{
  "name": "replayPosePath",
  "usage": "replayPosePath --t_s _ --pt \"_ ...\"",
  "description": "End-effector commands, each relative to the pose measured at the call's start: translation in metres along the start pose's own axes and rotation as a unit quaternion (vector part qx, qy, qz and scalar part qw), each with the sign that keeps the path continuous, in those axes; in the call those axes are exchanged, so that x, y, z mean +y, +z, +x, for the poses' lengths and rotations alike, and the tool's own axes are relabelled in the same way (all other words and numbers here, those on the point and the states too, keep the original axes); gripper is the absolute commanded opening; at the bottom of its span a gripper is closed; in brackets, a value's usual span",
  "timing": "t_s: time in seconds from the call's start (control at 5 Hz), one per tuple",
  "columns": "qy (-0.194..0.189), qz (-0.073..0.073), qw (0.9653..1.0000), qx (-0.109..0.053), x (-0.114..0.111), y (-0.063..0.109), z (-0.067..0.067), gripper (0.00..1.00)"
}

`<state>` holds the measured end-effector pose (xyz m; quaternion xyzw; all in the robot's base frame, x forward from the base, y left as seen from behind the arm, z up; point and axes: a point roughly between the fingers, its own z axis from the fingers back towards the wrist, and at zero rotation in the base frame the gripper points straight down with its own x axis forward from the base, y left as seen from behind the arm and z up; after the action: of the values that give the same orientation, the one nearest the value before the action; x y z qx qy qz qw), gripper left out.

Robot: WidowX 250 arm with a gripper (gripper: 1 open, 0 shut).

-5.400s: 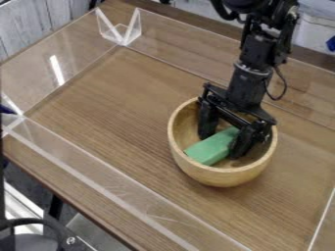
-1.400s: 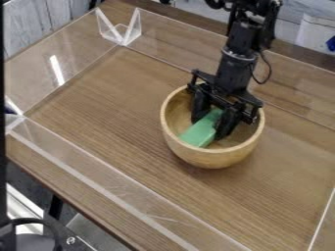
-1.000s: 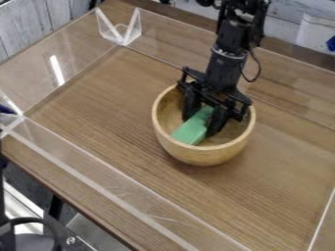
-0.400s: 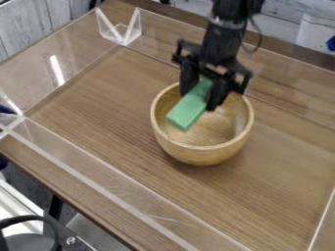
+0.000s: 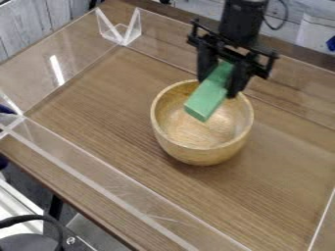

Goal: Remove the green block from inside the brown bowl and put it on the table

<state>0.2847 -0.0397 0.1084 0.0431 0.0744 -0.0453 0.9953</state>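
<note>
The green block (image 5: 210,95) hangs tilted above the brown bowl (image 5: 199,145), clear of its rim, its lower end over the bowl's hollow. My black gripper (image 5: 230,71) points down and is shut on the block's upper end, fingers on either side of it. The light tan wooden bowl stands on the brown wood-grain table (image 5: 92,108) with nothing showing inside it.
Low clear acrylic walls (image 5: 78,211) edge the table at the front and left. A clear acrylic bracket (image 5: 120,31) stands at the back left corner. Bare tabletop lies to the left of and in front of the bowl.
The gripper has risen and shifted right, lifting the green block up out of the bowl. The bowl slid a little left earlier and has since stayed still.
</note>
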Motion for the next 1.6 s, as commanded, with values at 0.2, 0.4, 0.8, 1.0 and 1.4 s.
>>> replayPosePath --t_s 0.2,0.4,0.8,1.0,1.4 --pt "-0.037 -0.013 0.9977 -0.056 -0.053 0.023 0.009 0.0" --pt "-0.053 -0.018 0.9971 -0.052 -0.067 0.016 0.006 0.0" --pt "-0.078 -0.029 0.996 -0.033 -0.086 -0.013 -0.002 0.0" --pt "-0.087 -0.037 0.9952 -0.025 -0.09 -0.033 -0.003 0.0" --pt "-0.09 -0.043 0.9939 -0.047 -0.087 -0.028 0.001 0.0"
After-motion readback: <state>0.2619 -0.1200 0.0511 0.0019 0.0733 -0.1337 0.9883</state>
